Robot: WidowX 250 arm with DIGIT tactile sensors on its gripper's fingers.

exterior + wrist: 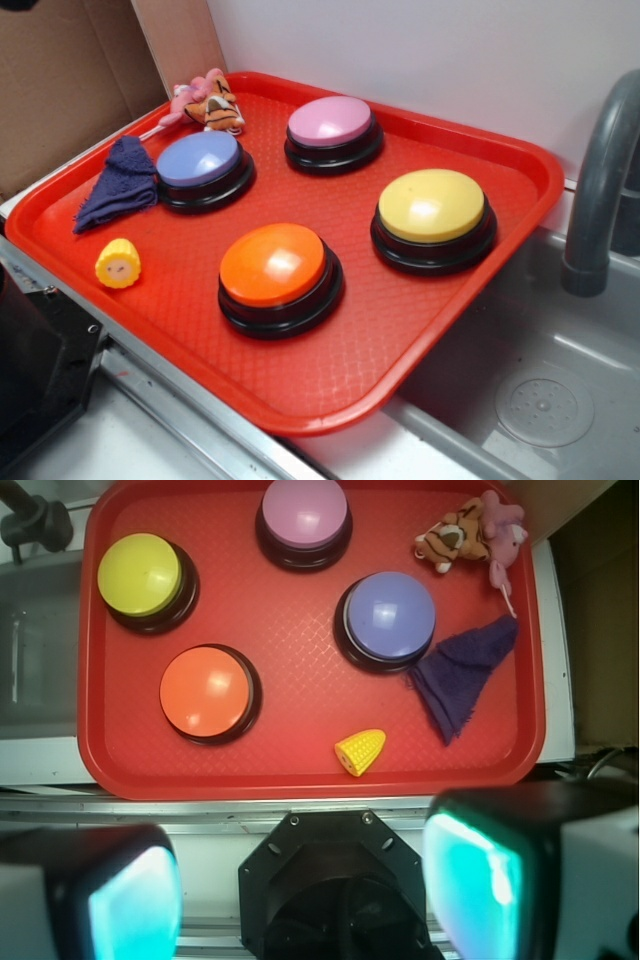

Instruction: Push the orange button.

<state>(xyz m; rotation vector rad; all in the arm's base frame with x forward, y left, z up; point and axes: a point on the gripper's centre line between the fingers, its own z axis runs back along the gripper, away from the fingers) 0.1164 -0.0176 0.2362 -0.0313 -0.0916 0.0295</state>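
Gripper [300,890] fingers sit spread apart, holding nothing, along the bottom edge of the wrist view, off the red tray [300,770]. On the tray's lower left rests the orange button [205,691], below the yellow button [140,575].

In the wrist view the robot's gripper [305,880] fills the lower edge; its two fingers are blocky, with dark grey-black outer shells and pale grey sides; the inner pads [470,875] are glossy translucent teal-green with rounded corners, blurred by closeness; between the fingers sits a black octagonal mounting plate [330,875], matte, with small silver screws near its upper corners; a dark round hollow shows beneath it; in the exterior view a black boxy part of the robot [35,375] sits at the lower left corner, too dark to detail.
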